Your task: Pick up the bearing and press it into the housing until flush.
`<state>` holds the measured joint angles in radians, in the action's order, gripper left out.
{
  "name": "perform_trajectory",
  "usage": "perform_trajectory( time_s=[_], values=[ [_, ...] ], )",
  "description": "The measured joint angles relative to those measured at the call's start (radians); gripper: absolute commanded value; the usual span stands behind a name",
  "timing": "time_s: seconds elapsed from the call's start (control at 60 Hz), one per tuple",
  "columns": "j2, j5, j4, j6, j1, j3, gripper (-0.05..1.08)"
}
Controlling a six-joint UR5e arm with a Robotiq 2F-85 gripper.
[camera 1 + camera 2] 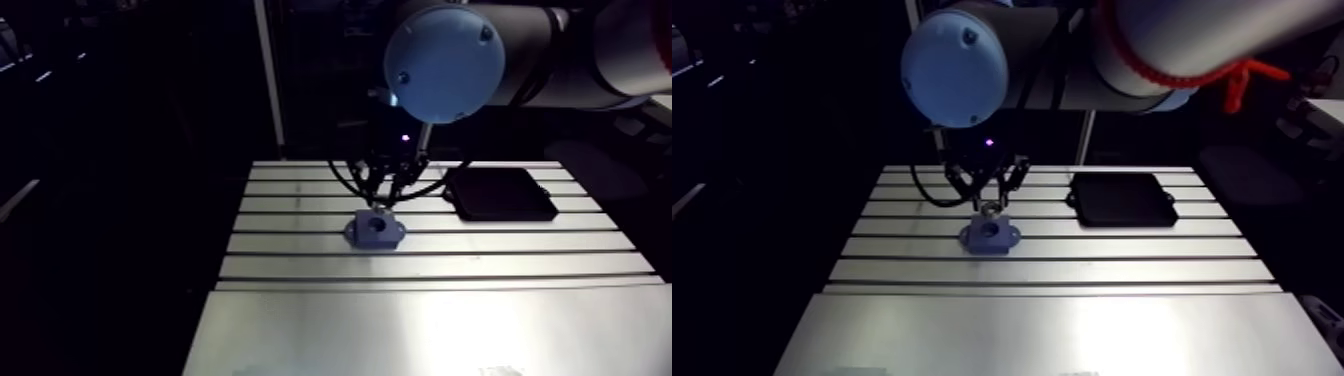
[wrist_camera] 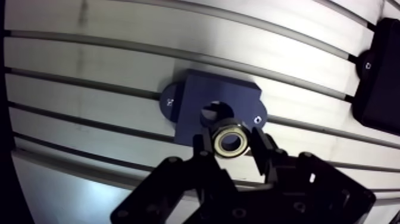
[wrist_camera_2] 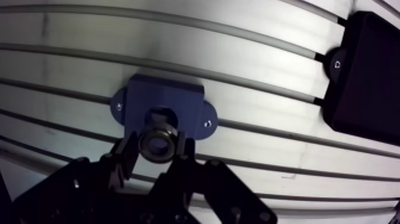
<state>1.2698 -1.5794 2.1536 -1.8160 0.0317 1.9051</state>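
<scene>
Item: my tool [image 2: 231, 146], clamped on bearing [image 3: 157, 134], hanging just above housing [image 2: 193, 104] on worktop [image 2: 89, 59]; step in hand, I judge, alignment; next calls for centring over housing's bore, then pressing straight down.

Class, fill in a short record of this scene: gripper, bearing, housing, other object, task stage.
gripper: shut on the bearing, above the housing
bearing: metal ring between the fingers, not in the bore
housing: blue block on the slotted table, bore empty
other object: black tray, apart from the housing
task stage: bearing picked up, not yet pressed in
</scene>
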Motion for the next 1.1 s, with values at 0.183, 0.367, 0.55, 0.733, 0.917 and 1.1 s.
perform_trajectory(
  time_s=[0.183, 0.367, 0.55, 0.733, 0.917, 1.1],
  values=[
    [-0.008, -0.002, 0.006, 0.016, -0.007, 0.005, 0.7],
    [-0.019, -0.003, 0.024, 0.032, -0.012, 0.01, 0.7],
    [-0.026, -0.004, 0.034, 0.059, -0.02, 0.011, 0.7],
    [-0.032, -0.005, 0.038, 0.084, -0.024, 0.012, 0.7],
    [-0.036, -0.008, 0.041, 0.092, -0.025, 0.011, 0.7],
    [-0.041, -0.01, 0.043, 0.1, -0.025, 0.011, 0.7]
  ],
)
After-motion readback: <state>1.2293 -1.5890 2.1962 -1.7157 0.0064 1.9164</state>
